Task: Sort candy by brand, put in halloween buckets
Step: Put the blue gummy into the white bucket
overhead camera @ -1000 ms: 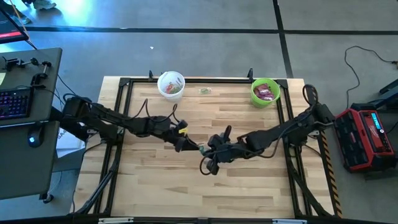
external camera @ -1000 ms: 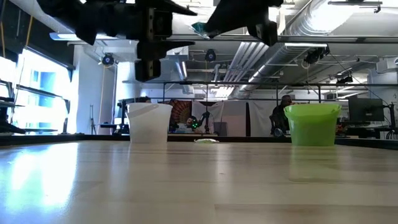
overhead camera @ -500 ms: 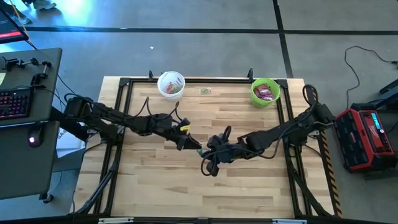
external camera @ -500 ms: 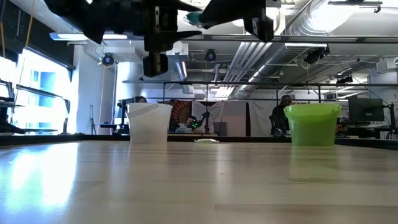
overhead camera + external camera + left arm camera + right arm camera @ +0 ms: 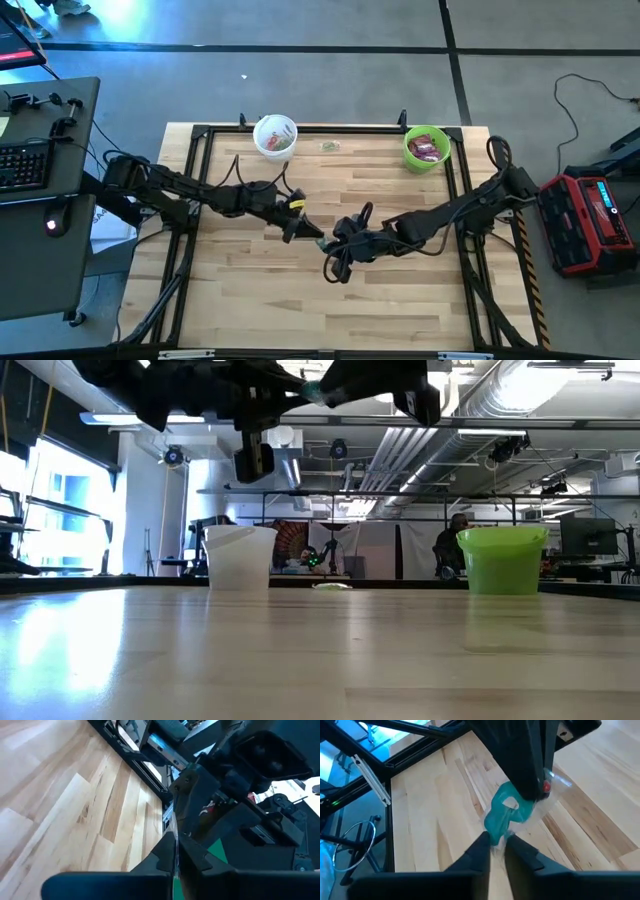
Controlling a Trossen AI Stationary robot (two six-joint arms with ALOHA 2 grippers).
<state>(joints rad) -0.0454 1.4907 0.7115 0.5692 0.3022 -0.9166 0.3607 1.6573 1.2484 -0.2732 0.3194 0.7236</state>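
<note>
Butcher-block table (image 5: 400,300) under both arms, grippers meeting mid-table, raised well above the wood per low view. White bucket (image 5: 275,135) near far edge toward far-left corner, some small pcs inside. Lime-green bucket (image 5: 427,148) near far-right corner, magenta packets inside. One stray clear-wrapped pc (image 5: 328,146) on the wood by far edge, betw. the two buckets.

Key relation: teal clear-wrapped candy (image 5: 504,815) pinched betw. both grippers at once, a mid-air handover. Left gripper (image 5: 303,231) reaching in from left edge side, fingers fully closed on one end of the wrapper. Right gripper (image 5: 335,240) reaching in from right edge side, fingers nearly together on the other end; right wrist view shows tips (image 5: 481,845) just about touching the wrapper's tail, still nipped or just slackening – can't tell which. Long axis of candy running roughly fingertip to fingertip, i.e. along the line joining the two grippers. Left arm nearer white bucket, right arm nearer green one.

Candy look: small, teal-blue body, crinkly clear twist ends, a red dot visible on the wrapper by the left gripper's tip in right wrist view. Soft, light, easy to tear or slip if both pull.

Prob. next: right lets go fully, left carries to white bucket – judgement only.
</note>
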